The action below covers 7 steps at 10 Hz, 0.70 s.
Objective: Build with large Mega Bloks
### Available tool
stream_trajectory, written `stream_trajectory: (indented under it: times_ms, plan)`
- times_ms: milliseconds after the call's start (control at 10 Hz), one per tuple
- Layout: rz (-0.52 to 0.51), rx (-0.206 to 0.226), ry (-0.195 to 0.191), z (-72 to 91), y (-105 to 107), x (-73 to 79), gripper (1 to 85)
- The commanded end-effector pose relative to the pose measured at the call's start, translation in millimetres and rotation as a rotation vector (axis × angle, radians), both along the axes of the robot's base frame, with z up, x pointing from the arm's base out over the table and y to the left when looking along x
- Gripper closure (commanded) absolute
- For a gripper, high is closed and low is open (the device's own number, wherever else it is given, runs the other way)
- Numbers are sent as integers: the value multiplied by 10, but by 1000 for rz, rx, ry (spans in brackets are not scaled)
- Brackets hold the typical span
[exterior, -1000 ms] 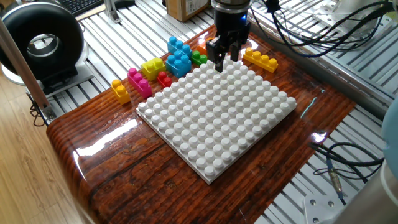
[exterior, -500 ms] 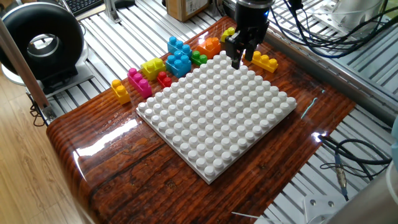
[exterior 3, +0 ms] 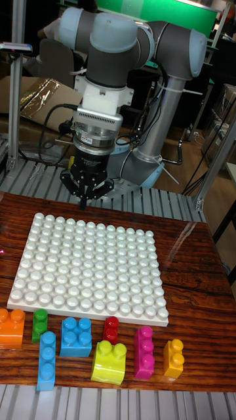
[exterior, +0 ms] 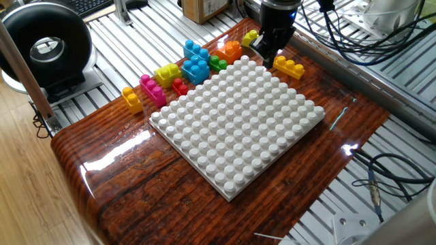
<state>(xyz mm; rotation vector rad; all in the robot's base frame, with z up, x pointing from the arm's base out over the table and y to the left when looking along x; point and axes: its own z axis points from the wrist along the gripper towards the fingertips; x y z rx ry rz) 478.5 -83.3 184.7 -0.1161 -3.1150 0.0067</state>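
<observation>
Baseplate (exterior: 237, 122): one, white, square, studded; flat at table centre; bare of bricks.
Bricks, total: ten counted in the fixed view, all loose on the table along the plate's 9-to-1 o'clock edges; none held.
Yellow-orange bricks: two; long brick (exterior: 285, 66) at 1 o'clock of the plate, short brick (exterior: 132, 99) at 9 o'clock.
Lime yellow bricks: two; large one (exterior: 167, 73) at 10 o'clock, small one (exterior: 249, 37) at 12 o'clock, partly hidden behind the gripper.
Blue bricks: two; square brick (exterior: 196, 69) and long brick (exterior: 195, 50), adjacent, at 11 o'clock.
Pink brick (exterior: 152, 90): one, at 10 o'clock.
Red brick (exterior: 180, 86): one, small, just beside the plate edge.
Green brick (exterior: 218, 64): one, small, beside the orange.
Orange brick (exterior: 229, 50): one, at 12 o'clock.
Gripper (exterior: 269, 58): one; fingers narrow, nearly together, carrying nothing; tips high above the table.
Change from earlier frame: shifted from above the plate's far corner toward 1 o'clock, off the plate; bricks unmoved.
Surface: glossy dark wood-grain table (exterior: 157, 190) on ribbed metal slats.
Room: black round device (exterior: 46, 46) at left; cables (exterior: 354, 34) at right; cardboard box (exterior: 203, 8) at back.
</observation>
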Motion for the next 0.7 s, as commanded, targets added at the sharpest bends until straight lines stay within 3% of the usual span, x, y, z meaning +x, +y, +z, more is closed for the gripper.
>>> stream_trajectory:
  times_ms: [0,200,400,500,600]
  plan:
    - [-123,-52,-2,16,-133,-8,847]
    - [-126,-13,31,16,-25,-88,847]
    - [-97,-11,6,13,-25,-21,847]
    - [-51,-8,25,15,-21,-69,847]
    - [9,-18,-3,12,-53,5,717]
